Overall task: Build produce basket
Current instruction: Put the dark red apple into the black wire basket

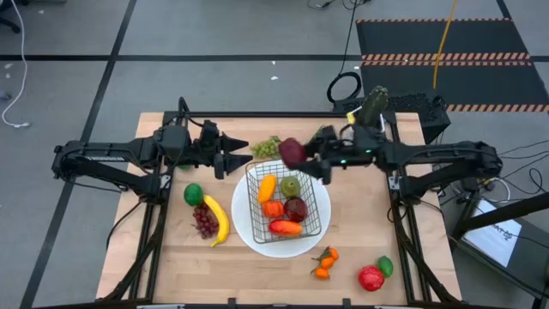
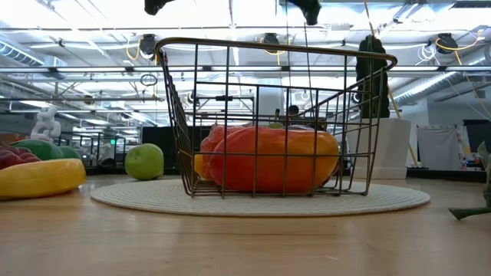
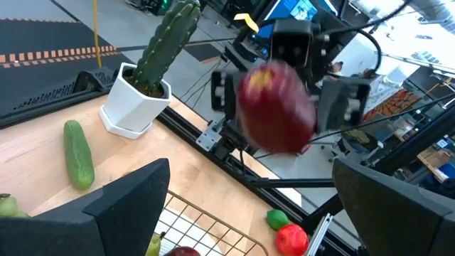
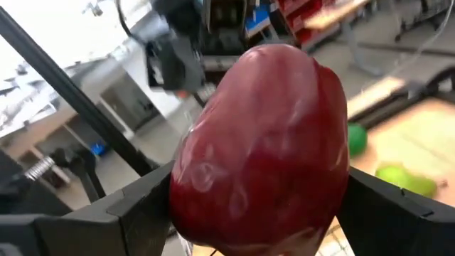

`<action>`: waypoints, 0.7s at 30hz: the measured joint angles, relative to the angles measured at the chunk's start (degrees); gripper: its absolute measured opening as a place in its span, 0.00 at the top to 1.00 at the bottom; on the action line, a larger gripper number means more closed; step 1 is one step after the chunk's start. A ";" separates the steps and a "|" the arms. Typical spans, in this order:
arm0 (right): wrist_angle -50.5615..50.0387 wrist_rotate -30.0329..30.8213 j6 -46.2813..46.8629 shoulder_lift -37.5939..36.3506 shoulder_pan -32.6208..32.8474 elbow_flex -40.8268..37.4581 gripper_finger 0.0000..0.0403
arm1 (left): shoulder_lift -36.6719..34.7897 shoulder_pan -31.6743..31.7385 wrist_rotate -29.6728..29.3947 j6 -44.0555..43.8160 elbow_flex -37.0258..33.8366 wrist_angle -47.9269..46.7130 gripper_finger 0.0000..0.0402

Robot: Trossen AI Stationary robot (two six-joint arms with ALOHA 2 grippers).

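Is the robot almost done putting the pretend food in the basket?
About halfway. The basket already holds several pieces. The right gripper holds a dark red apple above the basket's edge. The banana, purple grapes, lime and tomato are on the table.

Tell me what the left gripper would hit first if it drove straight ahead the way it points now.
Probably the dark red apple held by the right gripper: it sits straight ahead of the open left gripper, above the basket's far edge. Depth is uncertain.
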 joint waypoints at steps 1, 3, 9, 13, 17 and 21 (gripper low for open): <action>-1.06 -0.11 0.03 1.46 0.21 0.89 0.19 | 0.00 0.00 0.00 -0.01 0.00 -0.02 0.02; -3.45 -0.27 0.31 4.14 0.32 2.44 0.19 | 0.00 0.00 0.00 -0.04 0.00 -0.01 0.02; -11.30 -0.83 8.47 9.59 0.20 4.82 0.19 | 0.00 -0.96 0.00 -0.07 0.00 -0.39 0.02; -17.70 -4.84 15.41 12.48 -0.26 4.77 0.19 | 0.00 -1.73 -0.03 0.20 0.00 -2.26 0.02; -21.05 -6.46 18.47 14.77 -0.13 4.77 0.19 | 0.00 -1.88 -0.04 0.22 0.00 -3.45 0.02; -20.89 -6.48 20.30 16.95 0.49 4.73 0.19 | 0.00 -1.88 -0.04 0.23 0.00 -3.87 0.02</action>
